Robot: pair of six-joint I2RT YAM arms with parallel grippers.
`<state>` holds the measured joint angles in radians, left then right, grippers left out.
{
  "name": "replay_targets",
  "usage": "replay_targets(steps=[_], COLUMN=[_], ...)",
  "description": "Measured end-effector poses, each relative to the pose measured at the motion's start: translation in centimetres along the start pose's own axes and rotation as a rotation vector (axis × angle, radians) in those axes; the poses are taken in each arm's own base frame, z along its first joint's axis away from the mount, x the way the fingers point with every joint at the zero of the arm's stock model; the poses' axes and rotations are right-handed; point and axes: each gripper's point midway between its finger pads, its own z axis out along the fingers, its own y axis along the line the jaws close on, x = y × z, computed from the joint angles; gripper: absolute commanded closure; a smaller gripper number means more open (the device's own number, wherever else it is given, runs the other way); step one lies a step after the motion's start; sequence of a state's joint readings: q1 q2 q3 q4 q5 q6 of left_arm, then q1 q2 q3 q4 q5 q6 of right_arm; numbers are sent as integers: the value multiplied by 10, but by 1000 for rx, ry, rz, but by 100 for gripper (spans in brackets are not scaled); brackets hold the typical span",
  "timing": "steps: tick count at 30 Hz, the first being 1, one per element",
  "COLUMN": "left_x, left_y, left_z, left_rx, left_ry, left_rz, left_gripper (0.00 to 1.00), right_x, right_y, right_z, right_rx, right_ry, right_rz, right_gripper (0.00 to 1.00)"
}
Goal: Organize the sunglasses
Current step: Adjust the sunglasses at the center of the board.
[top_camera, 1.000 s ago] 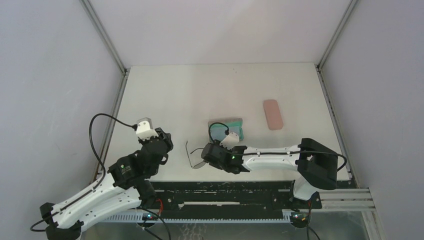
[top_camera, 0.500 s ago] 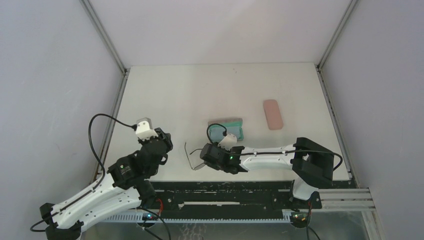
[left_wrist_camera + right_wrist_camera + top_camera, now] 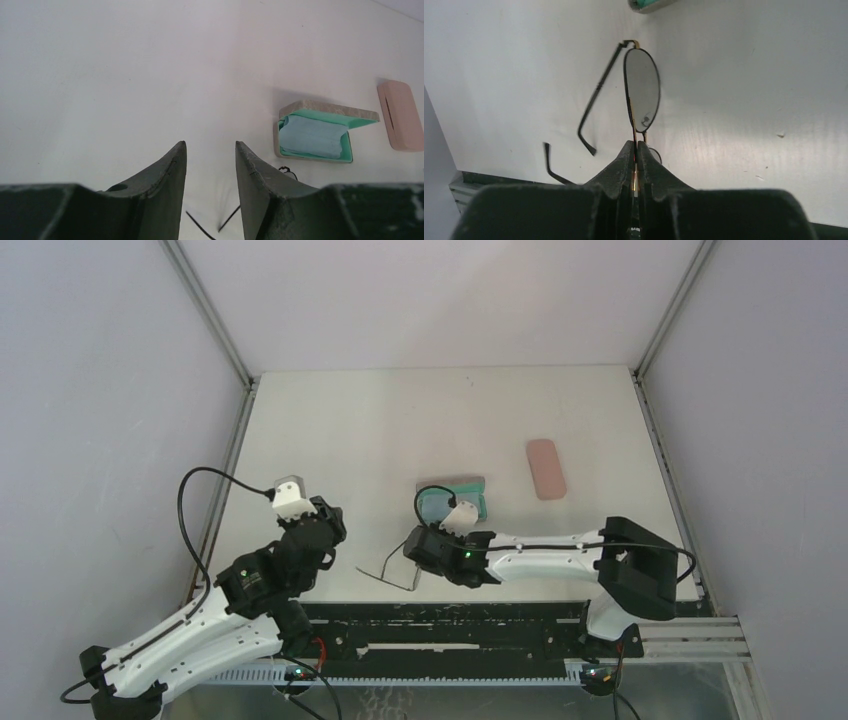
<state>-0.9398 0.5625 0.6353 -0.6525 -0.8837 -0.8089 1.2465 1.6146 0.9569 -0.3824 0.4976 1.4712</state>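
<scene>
Counting one sunglasses pair, two cases

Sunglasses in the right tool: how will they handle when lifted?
The sunglasses are probably light, given the thin wire frame. The right tool pinches only near the bridge, so they may swing or twist. Both temples stand unfolded and could snag, and the frame likely bends easily.

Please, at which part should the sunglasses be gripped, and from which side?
Grip the sunglasses at the thin wire bridge between the lenses, coming edge-on, one jaw in front and one behind. The unfolded temples jut to one side, so this keeps clear of them and the lenses. The right gripper is shut there.
</scene>
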Motion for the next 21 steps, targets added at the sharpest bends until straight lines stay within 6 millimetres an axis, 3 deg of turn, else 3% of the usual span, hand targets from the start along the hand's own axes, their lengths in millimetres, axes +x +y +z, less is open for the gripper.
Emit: replay_targets(steps=[11, 15, 21], left_x=[-5, -3, 1], left_y=[0, -2, -4], left_z=[-4, -5, -4], left_rx=[23, 34, 39], left_ry=[-8, 2, 18], left_rz=[-9, 0, 9], left_gripper=[55, 56, 57], right_x=[-42, -55, -61], right_y=[-12, -34, -79], right_z=[-45, -51, -41], right_rx=[-45, -42, 24], right_ry=[-87, -64, 12], right_rz=[-232, -314, -405], right_gripper=[100, 100, 100])
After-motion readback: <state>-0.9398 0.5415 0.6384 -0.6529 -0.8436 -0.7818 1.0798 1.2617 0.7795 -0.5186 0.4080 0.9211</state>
